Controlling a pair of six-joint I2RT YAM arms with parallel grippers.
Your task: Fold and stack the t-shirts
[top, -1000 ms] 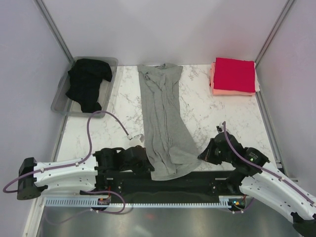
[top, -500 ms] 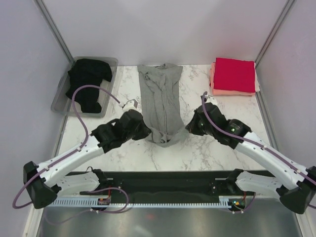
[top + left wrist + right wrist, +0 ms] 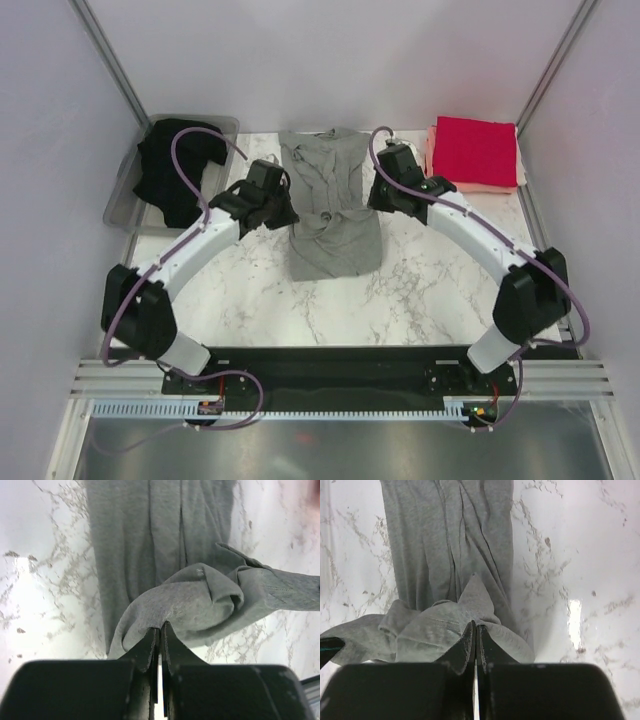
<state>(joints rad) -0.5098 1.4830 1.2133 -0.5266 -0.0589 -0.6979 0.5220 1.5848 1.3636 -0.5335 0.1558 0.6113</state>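
The heather-grey t-shirt (image 3: 333,215) lies folded lengthwise on the marble table, its near end doubled back over the middle. My left gripper (image 3: 283,213) is shut on the grey shirt's hem corner (image 3: 165,611) on the left. My right gripper (image 3: 378,203) is shut on the other corner (image 3: 470,611) on the right. Both hold the hem a little above the lower layer. A red t-shirt (image 3: 474,150) lies folded on a salmon-pink one (image 3: 462,184) at the back right. A black t-shirt (image 3: 178,170) is heaped at the back left.
A clear plastic bin (image 3: 120,205) holds the black shirt at the back left. White walls and metal frame posts stand close on both sides. The black base rail (image 3: 330,365) runs along the near table edge.
Both grippers have carried the grey shirt's near hem away from the bases, from the near edge up past the middle, folding the shirt over itself. The arms are now stretched far out.
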